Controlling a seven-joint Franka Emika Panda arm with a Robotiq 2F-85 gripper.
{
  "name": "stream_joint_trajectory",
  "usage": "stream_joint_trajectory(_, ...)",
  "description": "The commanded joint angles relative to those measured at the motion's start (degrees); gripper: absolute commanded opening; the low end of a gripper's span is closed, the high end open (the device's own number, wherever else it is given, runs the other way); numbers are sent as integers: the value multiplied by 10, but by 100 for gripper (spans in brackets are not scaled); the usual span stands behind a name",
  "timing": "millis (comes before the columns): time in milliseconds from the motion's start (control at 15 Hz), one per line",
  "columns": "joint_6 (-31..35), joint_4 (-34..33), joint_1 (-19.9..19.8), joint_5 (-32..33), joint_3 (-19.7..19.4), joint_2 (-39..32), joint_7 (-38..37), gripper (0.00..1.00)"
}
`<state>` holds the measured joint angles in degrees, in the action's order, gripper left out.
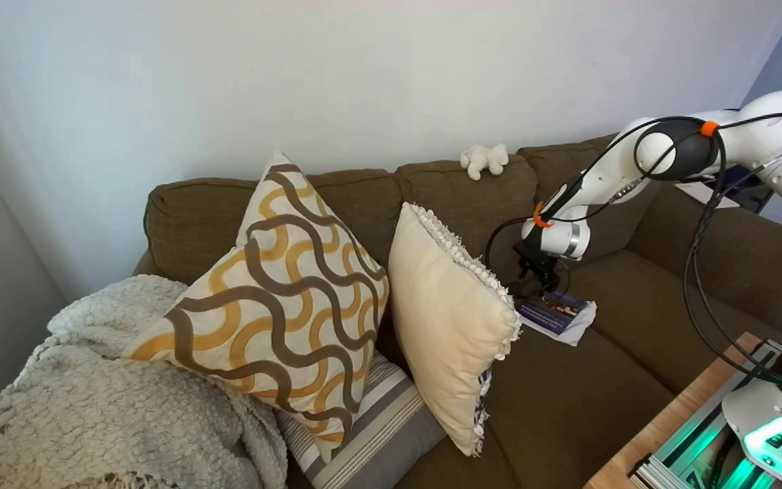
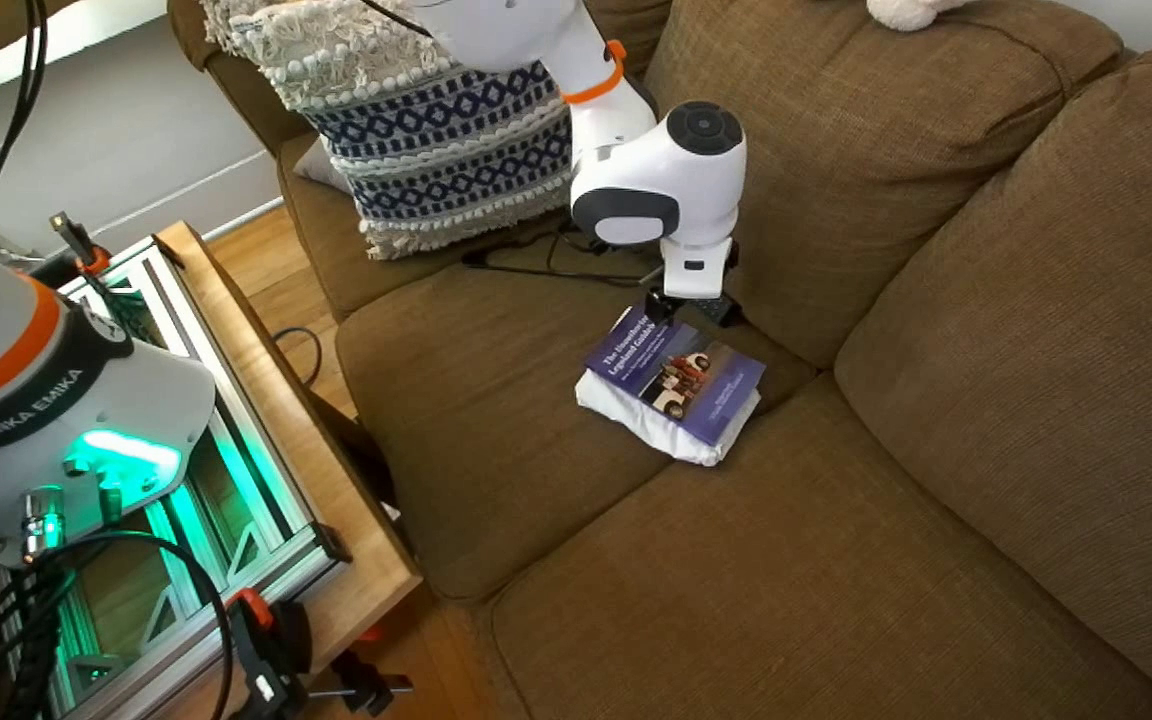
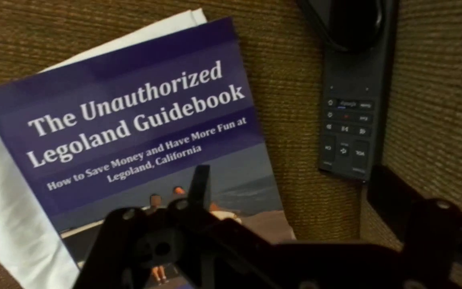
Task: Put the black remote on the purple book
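The purple book (image 3: 142, 112) lies face up on the sofa seat; it also shows in both exterior views (image 1: 554, 311) (image 2: 676, 375). The black remote (image 3: 345, 132) lies beside the book in the wrist view, close along the sofa backrest, buttons up. Its upper end runs out of the frame. My gripper (image 3: 293, 178) is open and holds nothing. Its left finger is over the book's picture; its right finger is near the remote's lower end, by the backrest. In the exterior views the gripper (image 1: 546, 282) (image 2: 686, 305) is low, at the book's backrest side. The remote is hard to make out there.
A crumpled white sheet or bag (image 2: 636, 415) lies under the book. A glossy black rounded thing (image 3: 351, 28) overlaps the remote's upper part. The backrest (image 3: 443, 100) rises close beside the remote. A cream cushion (image 1: 445, 326) and black cables (image 2: 536, 268) are nearby.
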<state>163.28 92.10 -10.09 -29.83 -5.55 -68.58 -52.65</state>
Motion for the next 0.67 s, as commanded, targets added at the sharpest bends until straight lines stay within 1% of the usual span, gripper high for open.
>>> stream_joint_trajectory(0, 44, -57, -12, -16, 19, -51, -25, 100)
stream_joint_trajectory(200, 52, -95, -13, -11, 25, -79, -43, 100)
stream_joint_trajectory(400, 38, -131, -12, -6, 28, -102, -56, 100)
stream_joint_trajectory(600, 27, -153, -12, -3, 29, -117, -65, 100)
